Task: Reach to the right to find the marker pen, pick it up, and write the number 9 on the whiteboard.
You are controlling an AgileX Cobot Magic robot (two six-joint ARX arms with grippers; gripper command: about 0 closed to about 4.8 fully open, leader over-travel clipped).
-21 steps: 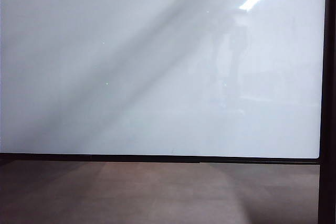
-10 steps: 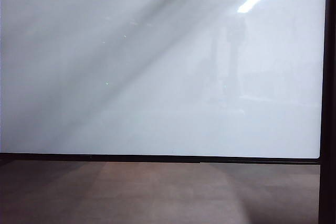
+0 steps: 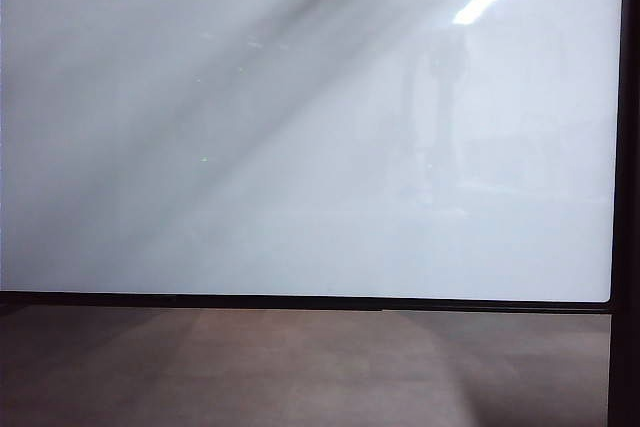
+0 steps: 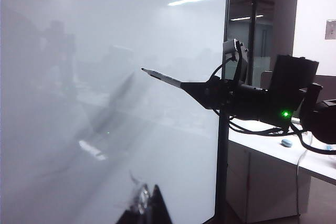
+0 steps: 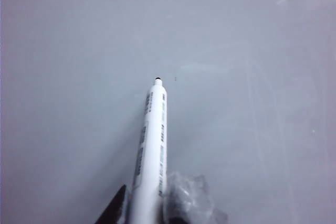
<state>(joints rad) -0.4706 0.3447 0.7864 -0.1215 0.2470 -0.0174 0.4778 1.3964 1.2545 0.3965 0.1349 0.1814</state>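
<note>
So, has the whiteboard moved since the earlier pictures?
No. The whiteboard keeps its place against the wooden surface. The right pincer, facing the board, grips the marker pen; the left pincer faces it too.

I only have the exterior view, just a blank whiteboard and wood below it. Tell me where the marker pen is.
Observer: The right gripper is shut on the marker pen, seen in the right wrist view.
Operator: Say where the tip points.
Observer: At the whiteboard; the left wrist view shows the marker pen short of the surface, not touching.
Operator: Report any ink.
Observer: No stroke shows near the tip, only a tiny speck.
Operator: Now the left gripper.
Observer: The left gripper is only a sliver at the frame edge; I cannot tell its state.
</note>
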